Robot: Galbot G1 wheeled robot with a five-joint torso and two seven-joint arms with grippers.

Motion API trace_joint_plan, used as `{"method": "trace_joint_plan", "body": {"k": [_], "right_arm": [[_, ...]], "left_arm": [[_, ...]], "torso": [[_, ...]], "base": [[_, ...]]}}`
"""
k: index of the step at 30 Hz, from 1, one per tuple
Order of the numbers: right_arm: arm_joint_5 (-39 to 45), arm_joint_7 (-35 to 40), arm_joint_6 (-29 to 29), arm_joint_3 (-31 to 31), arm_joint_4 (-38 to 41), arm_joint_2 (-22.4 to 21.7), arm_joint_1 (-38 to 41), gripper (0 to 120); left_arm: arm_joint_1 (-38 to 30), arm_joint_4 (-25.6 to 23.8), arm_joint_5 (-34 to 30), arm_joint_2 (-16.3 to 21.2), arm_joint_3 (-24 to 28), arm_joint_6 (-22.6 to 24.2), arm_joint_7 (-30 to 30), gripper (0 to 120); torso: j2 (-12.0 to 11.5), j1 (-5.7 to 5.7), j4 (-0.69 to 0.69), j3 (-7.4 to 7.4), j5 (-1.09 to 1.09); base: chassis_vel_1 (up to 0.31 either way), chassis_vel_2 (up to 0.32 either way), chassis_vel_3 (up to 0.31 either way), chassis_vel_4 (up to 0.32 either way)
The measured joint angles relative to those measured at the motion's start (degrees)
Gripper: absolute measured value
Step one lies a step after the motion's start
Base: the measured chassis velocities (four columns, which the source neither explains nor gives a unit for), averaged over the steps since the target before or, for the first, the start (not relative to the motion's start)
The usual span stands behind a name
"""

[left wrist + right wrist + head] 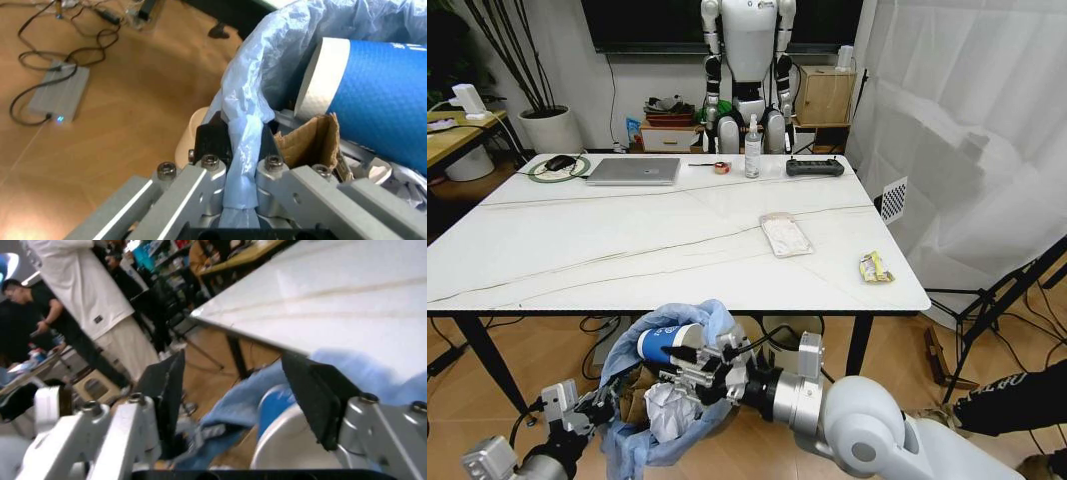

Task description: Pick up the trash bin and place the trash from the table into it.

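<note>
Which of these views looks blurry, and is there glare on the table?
Right wrist view: soft and smeared, the table a bright washed-out slab. Left wrist view: sharp on the trash bin liner and blue paper cup. Head view: evenly lit, only mild sheen on the tabletop.

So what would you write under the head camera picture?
Left gripper holds the trash bin while the right gripper drops in a blue cup.

Table (pixel 627 250): smooth, glossy marble-look top with thin veins. Trash bin (pixel 267 75): crinkly, thin light-blue plastic liner. Paper cup (pixel 380 90): matt, finely textured blue sleeve. Cardboard (pixel 310 142): rough brown. Left gripper (pixel 239 150): brushed metal, black pads.
</note>
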Motion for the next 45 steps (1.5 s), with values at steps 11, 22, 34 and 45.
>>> {"method": "trace_joint_plan", "body": {"k": [11,22,34,45], "right_arm": [[-2.8,8.7,1.2,9.6,-3.4,0.4,0.8,96],[-8.9,17.5,-5.5,26.2,-6.2,-0.2,-5.9,100],[-11.9,20.9,-9.9,37.2,-7.5,-0.8,-12.4,100],[-12.8,19.4,-9.9,37.9,-9.6,0.3,-14.4,100]], "left_arm": [[4.4,-3.1,-1.4,0.2,-0.5,1.6,-5.5,1],[4.5,-5.7,-4.0,2.9,-0.6,4.9,-10.8,1],[3.7,-5.7,-4.3,6.5,-0.8,8.3,-14.5,1],[2.4,-5.7,-7.5,7.4,-1.4,9.6,-17.5,1]], "torso": [[0.0,0.0,0.01,0.0,0.0],[0.0,0.0,-0.01,0.0,0.01],[0.0,0.0,0.0,0.0,0.01],[0.0,0.0,0.0,0.0,0.01]], "base": [[0.0,0.0,0.0,0.0],[0.0,0.0,0.0,0.0],[0.0,0.0,0.0,0.0],[0.0,0.0,0.0,0.0]]}}
